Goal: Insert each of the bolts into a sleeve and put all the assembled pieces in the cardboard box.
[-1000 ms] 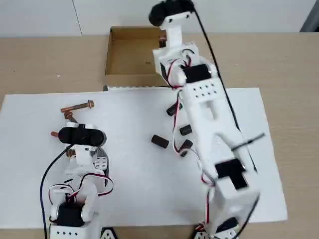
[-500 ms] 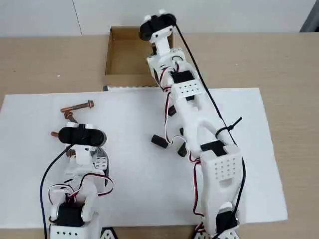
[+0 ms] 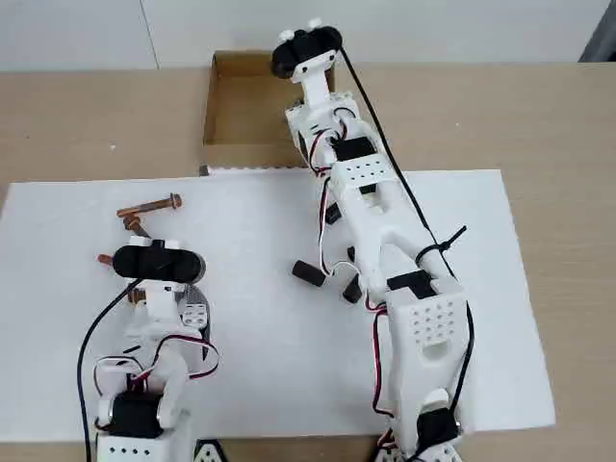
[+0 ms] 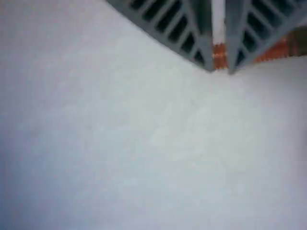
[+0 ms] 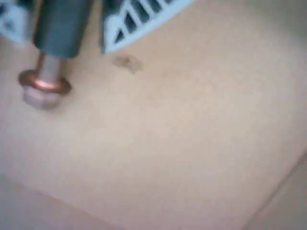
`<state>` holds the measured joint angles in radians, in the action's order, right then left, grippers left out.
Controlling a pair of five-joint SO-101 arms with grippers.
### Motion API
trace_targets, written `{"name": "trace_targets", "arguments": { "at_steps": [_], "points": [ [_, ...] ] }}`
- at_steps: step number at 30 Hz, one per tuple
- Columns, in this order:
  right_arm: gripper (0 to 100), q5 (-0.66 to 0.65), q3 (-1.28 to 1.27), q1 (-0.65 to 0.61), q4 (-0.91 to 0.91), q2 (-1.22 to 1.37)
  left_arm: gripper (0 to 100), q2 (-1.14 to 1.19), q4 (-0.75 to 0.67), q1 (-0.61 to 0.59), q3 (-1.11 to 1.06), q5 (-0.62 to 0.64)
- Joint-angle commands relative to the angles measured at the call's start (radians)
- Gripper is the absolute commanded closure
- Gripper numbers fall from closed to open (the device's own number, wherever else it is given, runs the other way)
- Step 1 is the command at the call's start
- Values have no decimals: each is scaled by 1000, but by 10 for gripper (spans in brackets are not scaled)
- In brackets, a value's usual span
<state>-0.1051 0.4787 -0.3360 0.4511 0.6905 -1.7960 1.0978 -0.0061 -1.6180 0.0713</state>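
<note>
Our right pincer [image 5: 64, 33] is open around the sleeve [image 5: 62, 17], its bolt [image 5: 44, 86] hanging out, over the cardboard box [image 3: 236, 111]. Likely rigid, light and slippery, so hold mid-sleeve. The left pincer is empty and nearly closed.

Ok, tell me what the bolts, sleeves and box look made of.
Bolts: metal, copper-coloured with a sheen.
Sleeves: dark, matte, likely plastic or rubber, hard to say.
Cardboard box: plain brown card, dull, thin folded walls.

A white paper sheet [image 3: 250, 375] covers the wooden table [image 3: 558, 125].
</note>
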Motion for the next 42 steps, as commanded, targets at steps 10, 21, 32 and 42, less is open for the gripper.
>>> {"name": "trace_targets", "arguments": {
  "at_steps": [10, 21, 32, 42],
  "points": [
    [995, -3, 92, -21, 506, -251, 994, -5, -3, -5, 5, -2],
    [995, -9, 92, -28, 900, -375, 994, -5, -3, -5, 5, -2],
    [995, -20, 87, -124, 1241, -400, 994, -5, -3, -5, 5, -2],
    [995, -273, 17, -180, 1253, -403, 994, -5, -3, -5, 5, -2]
  ]
}}
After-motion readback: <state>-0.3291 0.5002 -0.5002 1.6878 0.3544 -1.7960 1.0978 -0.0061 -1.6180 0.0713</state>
